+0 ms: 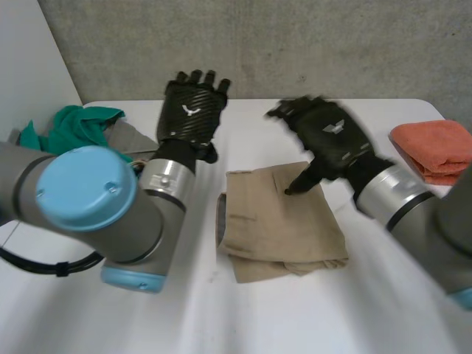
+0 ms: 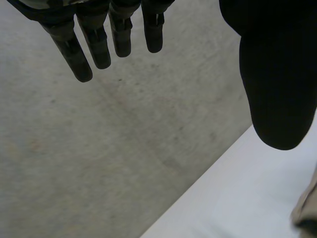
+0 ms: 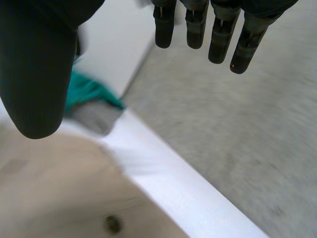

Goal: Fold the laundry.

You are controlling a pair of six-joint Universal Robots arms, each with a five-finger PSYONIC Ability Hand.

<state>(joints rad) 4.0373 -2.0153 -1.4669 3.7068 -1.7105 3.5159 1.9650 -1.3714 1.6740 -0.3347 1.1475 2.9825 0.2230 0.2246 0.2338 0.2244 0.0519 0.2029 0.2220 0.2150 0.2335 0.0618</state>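
- Head view: folded tan cloth (image 1: 284,221) sits centre of the surface (image 1: 243,317).
- Right hand (image 1: 328,140) is nearer, over the cloth's far edge, with the cloth at its 7 o'clock. Fingers straight, holding nothing.
- Left hand (image 1: 190,110) is spread and empty, with the cloth at its 4 o'clock.

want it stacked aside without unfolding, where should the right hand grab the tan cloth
Probably pinch the tan cloth at its right edge, coming from the right hand's side: that edge looks cleanly folded, while the near edge shows loose layers.
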